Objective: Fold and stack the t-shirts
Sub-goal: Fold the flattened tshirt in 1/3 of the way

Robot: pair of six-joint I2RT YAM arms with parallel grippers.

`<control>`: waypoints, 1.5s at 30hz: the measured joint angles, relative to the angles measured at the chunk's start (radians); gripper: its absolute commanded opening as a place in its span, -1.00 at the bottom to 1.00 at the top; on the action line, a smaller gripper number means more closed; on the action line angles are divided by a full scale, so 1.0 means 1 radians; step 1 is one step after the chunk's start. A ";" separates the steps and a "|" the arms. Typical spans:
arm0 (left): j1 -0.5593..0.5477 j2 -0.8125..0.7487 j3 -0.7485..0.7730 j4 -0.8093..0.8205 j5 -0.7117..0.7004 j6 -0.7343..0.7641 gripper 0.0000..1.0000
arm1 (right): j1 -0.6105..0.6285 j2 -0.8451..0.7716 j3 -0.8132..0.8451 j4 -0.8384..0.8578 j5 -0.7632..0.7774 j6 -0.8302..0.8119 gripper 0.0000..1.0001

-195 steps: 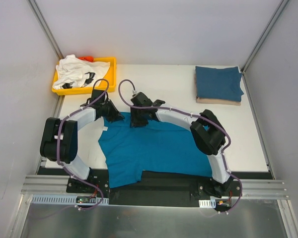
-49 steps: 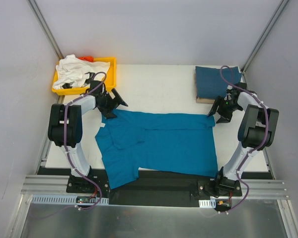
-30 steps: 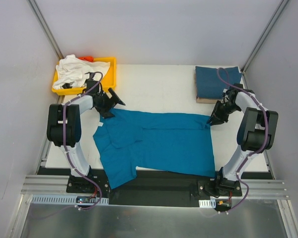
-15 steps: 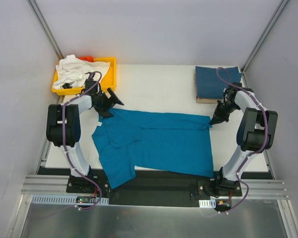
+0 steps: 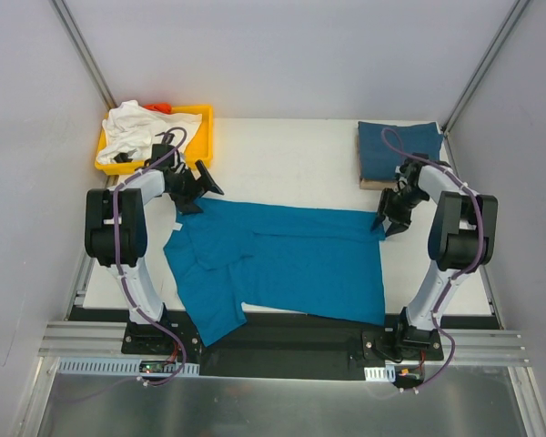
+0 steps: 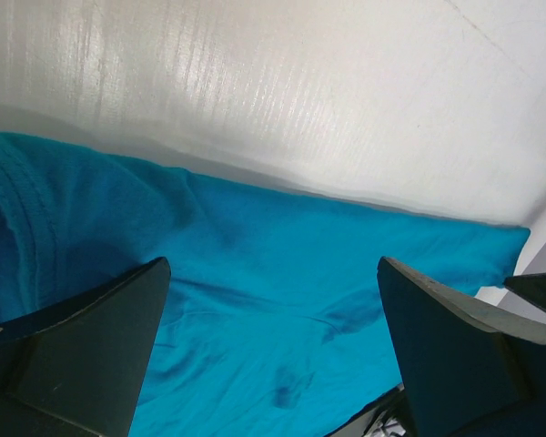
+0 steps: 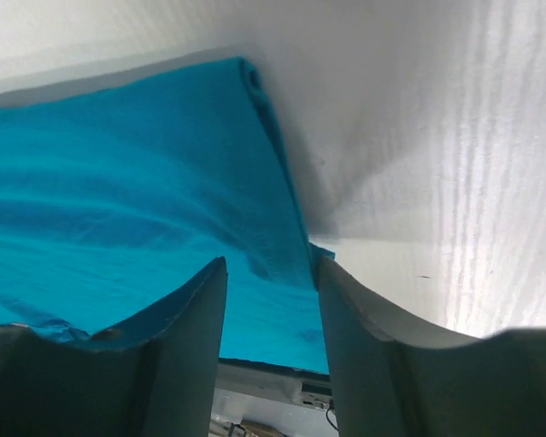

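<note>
A teal-blue t-shirt (image 5: 282,259) lies spread across the middle of the table, its far edge folded over. My left gripper (image 5: 197,188) hangs wide open over the shirt's far left corner (image 6: 255,300), nothing between its fingers (image 6: 91,346). My right gripper (image 5: 385,222) stands at the shirt's far right corner, jaws parted, with the hem (image 7: 273,155) running between the fingertips (image 7: 200,309) and not pinched. A darker blue t-shirt (image 5: 400,150) lies folded at the back right. A white t-shirt with black marks (image 5: 141,132) is crumpled in the tray.
The yellow tray (image 5: 203,137) sits at the back left, just behind my left gripper. The dark blue shirt rests on a beige folded piece (image 5: 396,186). Bare white table (image 5: 291,159) lies between tray and stack. Grey walls close in on both sides.
My right gripper was shut on the shirt's far right corner and has now parted its jaws. The teal shirt has slid slightly left. My left gripper has shifted a little left and opened wide.
</note>
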 measured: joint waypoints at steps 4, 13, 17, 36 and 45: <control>0.000 0.000 0.004 -0.011 0.007 0.024 0.99 | 0.026 -0.005 0.023 -0.011 0.005 -0.005 0.24; 0.000 0.000 0.017 -0.031 0.007 0.040 0.99 | 0.124 -0.089 0.061 -0.045 0.095 -0.006 0.93; 0.000 0.000 0.021 -0.038 0.006 0.040 0.99 | 0.166 -0.087 0.084 -0.044 0.117 0.002 0.93; 0.000 0.098 0.148 -0.074 -0.002 0.038 0.99 | 0.122 0.288 0.407 -0.095 -0.011 0.036 0.93; 0.000 0.193 0.298 -0.097 0.006 0.040 0.99 | 0.101 0.404 0.618 -0.164 -0.021 0.022 0.93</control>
